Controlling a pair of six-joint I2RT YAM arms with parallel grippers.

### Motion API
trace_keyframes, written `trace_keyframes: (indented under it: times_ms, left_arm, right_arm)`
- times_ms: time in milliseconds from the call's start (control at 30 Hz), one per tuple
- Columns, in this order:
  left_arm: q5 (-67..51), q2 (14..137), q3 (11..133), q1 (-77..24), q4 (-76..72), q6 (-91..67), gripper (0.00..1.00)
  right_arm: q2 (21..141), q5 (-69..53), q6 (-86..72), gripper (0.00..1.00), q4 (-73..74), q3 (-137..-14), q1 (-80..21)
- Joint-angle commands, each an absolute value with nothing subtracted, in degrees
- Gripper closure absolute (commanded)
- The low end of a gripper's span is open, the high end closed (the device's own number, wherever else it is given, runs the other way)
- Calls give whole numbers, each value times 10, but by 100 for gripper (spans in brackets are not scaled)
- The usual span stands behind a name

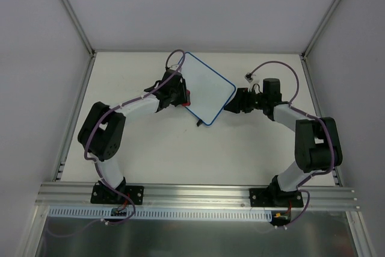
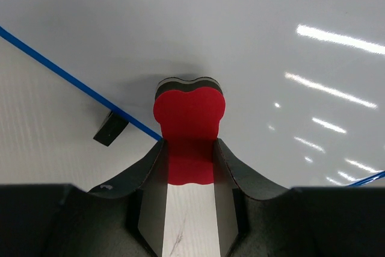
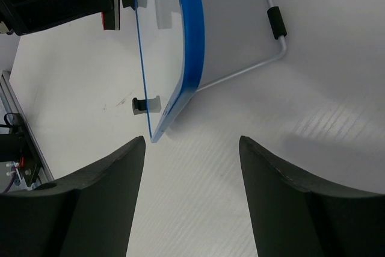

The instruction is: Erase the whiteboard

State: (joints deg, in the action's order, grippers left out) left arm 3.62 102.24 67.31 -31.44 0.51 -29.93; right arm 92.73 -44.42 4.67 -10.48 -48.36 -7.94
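Against the whiteboard (image 1: 207,91), left gripper (image 2: 189,144) pinches a red eraser (image 2: 188,111) — right gripper (image 3: 192,141) spread.

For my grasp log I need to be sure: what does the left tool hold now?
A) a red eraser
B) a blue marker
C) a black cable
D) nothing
A: in the left wrist view the left tool is closed on the red eraser, which it holds over the whiteboard.

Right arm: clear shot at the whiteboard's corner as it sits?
Likely yes: right gripper open, whiteboard corner just ahead of it, nothing between. Left gripper, holding the eraser, is at the board's left edge.
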Motion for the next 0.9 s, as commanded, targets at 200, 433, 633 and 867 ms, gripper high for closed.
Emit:
trace_keyframes:
  times_ms: [200, 433, 633, 867]
  left_arm:
    - [14, 1045, 665, -302, -77, -356, 100]
    - [18, 1043, 633, -293, -118, -376, 100]
    - [5, 1056, 629, -291, -135, -388, 100]
    - [2, 1063, 621, -294, -145, -399, 100]
  right_arm:
    - [949, -461, 28, 34, -158, -513, -76]
    - [955, -465, 5, 38, -192, -508, -75]
    - [961, -468, 1, 42, -213, -509, -75]
    - [973, -481, -26, 59, -236, -509, -76]
